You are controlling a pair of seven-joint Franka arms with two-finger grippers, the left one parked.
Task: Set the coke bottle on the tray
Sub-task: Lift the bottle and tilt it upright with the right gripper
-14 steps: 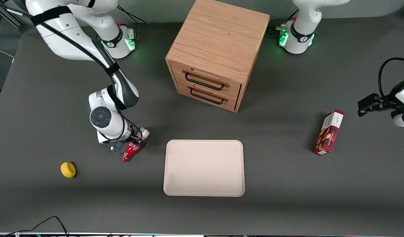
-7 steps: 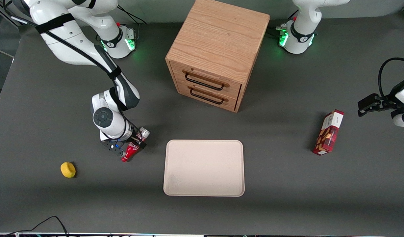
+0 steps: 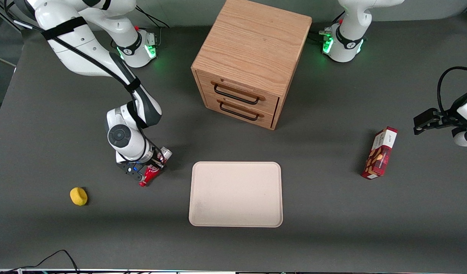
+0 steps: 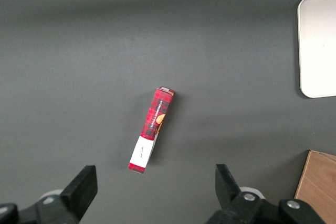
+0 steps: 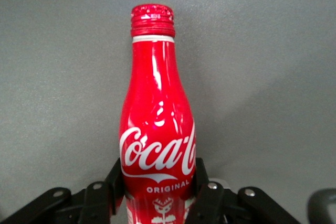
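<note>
The coke bottle (image 3: 151, 174) is a slim red bottle with white script and a red cap. It lies slanted just above the dark table, cap end nearer the front camera. My right gripper (image 3: 154, 166) is shut on the bottle's lower body. In the right wrist view the coke bottle (image 5: 156, 124) fills the middle, and the gripper (image 5: 156, 182) has its black fingers (image 5: 116, 181) pressed against both sides of the label. The cream-beige tray (image 3: 235, 194) lies flat beside the bottle, toward the parked arm's end, with a gap of table between them.
A wooden drawer cabinet (image 3: 251, 61) with two handles stands farther from the front camera than the tray. A yellow object (image 3: 78, 196) lies toward the working arm's end. A red snack box (image 3: 380, 153) lies toward the parked arm's end; the left wrist view shows this snack box (image 4: 152, 129) too.
The wrist has moved down a little to the bottle. The fingers were open before and have just closed on the bottle.
</note>
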